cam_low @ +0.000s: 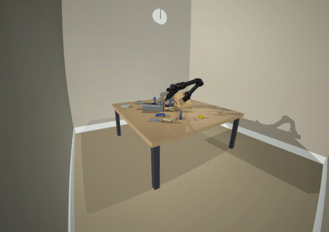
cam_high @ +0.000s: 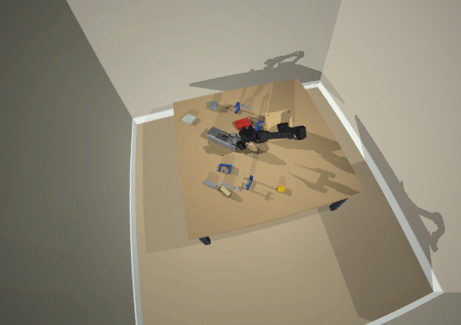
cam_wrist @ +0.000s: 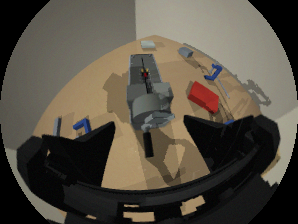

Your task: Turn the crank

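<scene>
The grey machine [cam_high: 216, 136] [cam_low: 152, 108] [cam_wrist: 146, 105] stands on the table, its long slide channel pointing away in the wrist view. The small red pointer [cam_wrist: 146, 75] sits in the channel, close to the yellowish brass marks [cam_wrist: 142, 71]; whether it is exactly level with them is too small to tell. The crank [cam_wrist: 159, 118] is at the machine's near end, and its black handle [cam_wrist: 148, 145] points toward the wrist camera. My gripper [cam_high: 241, 145] [cam_low: 166, 100] [cam_wrist: 149, 121] is open and empty, its fingers spread either side of the handle in the wrist view, touching nothing visible.
A red block [cam_high: 242, 123] [cam_wrist: 203, 97] lies right of the machine in the wrist view. Blue brackets [cam_high: 225, 167] [cam_wrist: 82, 126] [cam_wrist: 214, 72] lie on both sides. A tan board [cam_high: 276, 119] is near the arm's base, and a yellow piece [cam_high: 281, 189] [cam_low: 201, 117] lies farther off.
</scene>
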Controlling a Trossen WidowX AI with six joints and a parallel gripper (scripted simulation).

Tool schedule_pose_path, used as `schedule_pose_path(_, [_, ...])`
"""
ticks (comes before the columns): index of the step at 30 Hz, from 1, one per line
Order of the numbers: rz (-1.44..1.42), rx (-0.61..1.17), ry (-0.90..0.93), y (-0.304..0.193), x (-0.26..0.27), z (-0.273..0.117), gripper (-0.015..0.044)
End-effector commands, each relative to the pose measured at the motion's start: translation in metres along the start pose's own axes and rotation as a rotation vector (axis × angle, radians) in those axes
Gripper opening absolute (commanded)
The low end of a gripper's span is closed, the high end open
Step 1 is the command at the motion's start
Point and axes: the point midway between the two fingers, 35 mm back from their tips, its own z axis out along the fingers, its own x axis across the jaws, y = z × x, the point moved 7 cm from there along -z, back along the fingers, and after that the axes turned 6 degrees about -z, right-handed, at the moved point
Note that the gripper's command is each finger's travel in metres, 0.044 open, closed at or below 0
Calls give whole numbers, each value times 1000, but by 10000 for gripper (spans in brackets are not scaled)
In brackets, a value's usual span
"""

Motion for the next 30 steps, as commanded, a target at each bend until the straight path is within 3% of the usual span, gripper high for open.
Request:
schedule_pose_path(1, [-4,-6,9,20,-2,-24,440])
schedule_pose_path(9, [-16,0,20,39,-8,-41,440])
schedule_pose_path(30, [-409,50,406,123,-65,42,440])
